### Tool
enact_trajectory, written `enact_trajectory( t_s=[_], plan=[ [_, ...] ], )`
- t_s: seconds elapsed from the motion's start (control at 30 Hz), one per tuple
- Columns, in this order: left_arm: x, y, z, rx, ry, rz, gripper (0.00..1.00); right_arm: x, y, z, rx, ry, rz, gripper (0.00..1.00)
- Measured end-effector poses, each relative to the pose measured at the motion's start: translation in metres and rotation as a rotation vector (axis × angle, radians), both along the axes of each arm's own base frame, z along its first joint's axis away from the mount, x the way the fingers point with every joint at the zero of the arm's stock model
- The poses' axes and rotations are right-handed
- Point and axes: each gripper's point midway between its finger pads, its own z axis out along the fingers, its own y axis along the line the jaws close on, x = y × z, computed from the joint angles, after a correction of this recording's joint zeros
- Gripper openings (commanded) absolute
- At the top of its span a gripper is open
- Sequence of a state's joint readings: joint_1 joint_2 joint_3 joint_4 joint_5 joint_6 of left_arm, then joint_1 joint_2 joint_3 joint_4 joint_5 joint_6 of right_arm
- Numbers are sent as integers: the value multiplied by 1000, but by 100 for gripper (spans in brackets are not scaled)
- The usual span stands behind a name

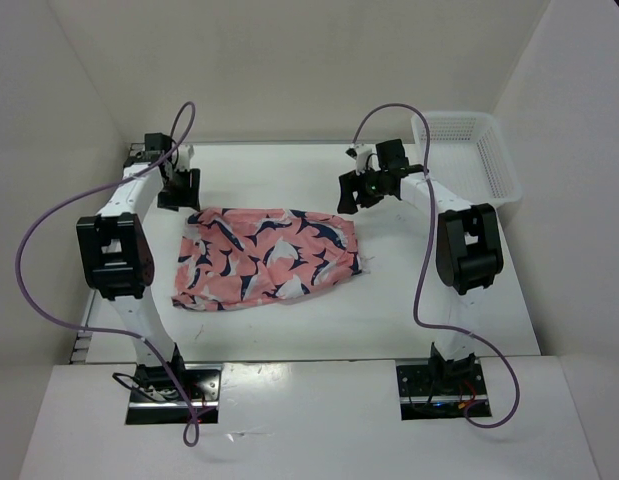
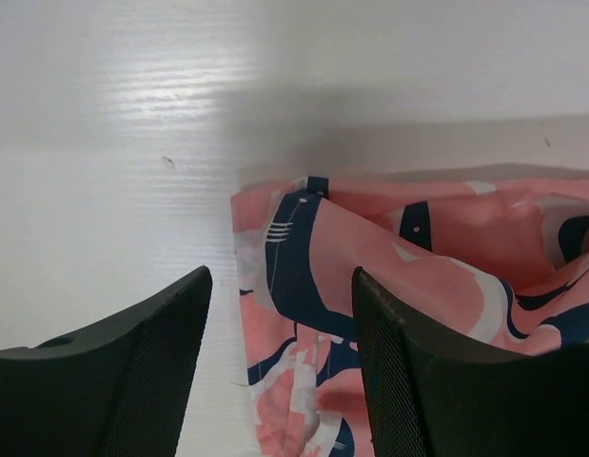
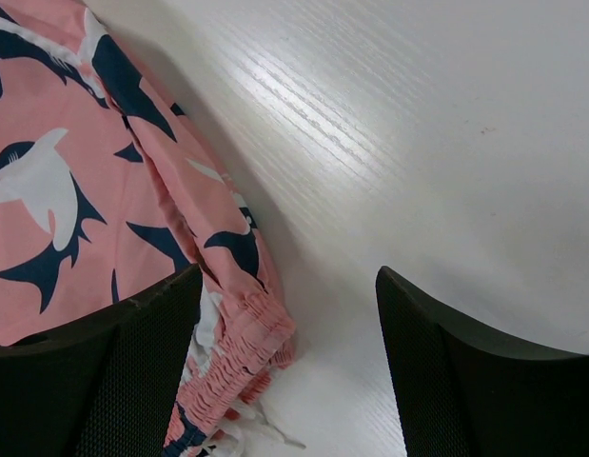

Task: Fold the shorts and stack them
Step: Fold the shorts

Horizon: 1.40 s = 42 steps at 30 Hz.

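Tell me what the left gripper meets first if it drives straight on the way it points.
Probably the shorts: their corner lies right ahead of the left gripper, table beneath. Depth is unclear.

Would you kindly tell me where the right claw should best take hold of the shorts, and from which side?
Probably the gathered waistband at the right end of the shorts, approached from above on the right side by the open right claw. That edge is thick and ruched, offering more to pinch than the flat, thin fabric elsewhere, and bare table lies beside it.
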<state>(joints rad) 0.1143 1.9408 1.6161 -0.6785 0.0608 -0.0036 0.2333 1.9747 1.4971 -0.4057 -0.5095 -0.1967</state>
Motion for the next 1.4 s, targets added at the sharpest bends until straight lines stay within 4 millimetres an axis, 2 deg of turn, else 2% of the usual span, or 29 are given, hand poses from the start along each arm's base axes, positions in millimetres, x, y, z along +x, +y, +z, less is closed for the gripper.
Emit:
enact_trajectory(
  t_s=[0.17, 0.27, 0.43, 0.5, 0.6, 0.67, 0.73, 0.83, 0.87, 1.03, 1.17, 1.27, 1.4],
  plan=[
    [-19, -9, -6, -50, 64, -18, 66, 0, 0, 0, 1, -1, 4, 79],
    [-32, -10, 4, -69, 78, -17, 65, 0, 0, 0, -1, -3, 6, 79],
    [-61, -1, 23, -31, 34, 14, 65, 1, 0, 0, -7, -13, 17, 79],
    [-71, 4, 28, -17, -15, 29, 69, 1, -1, 0, -14, -23, 27, 79],
    [-92, 8, 24, -12, -91, 50, 73, 1, -1, -1, -22, -28, 39, 79],
    [-97, 8, 20, -10, -112, 53, 73, 1, -2, -1, -25, -32, 44, 79],
    [-83, 5, 15, -17, -119, 38, 73, 1, -2, -1, -29, -38, 50, 79],
    [-47, 3, 3, -26, -147, 14, 75, 1, -3, -1, -37, -47, 61, 79],
    [-43, -1, -5, -28, -144, 4, 75, 1, -3, -2, -39, -50, 65, 79],
    [-49, -27, -31, -30, -133, -59, 75, 2, -4, -2, -50, -60, 75, 79],
    [-47, -44, -41, -24, -143, -100, 75, -1, -5, -5, -54, -55, 78, 79],
    [-42, -47, -40, -18, -159, -106, 75, -3, -6, -9, -61, -47, 75, 79],
    [-39, -40, -41, 12, -177, -87, 73, -8, -8, -15, -68, -34, 79, 79]
  ],
)
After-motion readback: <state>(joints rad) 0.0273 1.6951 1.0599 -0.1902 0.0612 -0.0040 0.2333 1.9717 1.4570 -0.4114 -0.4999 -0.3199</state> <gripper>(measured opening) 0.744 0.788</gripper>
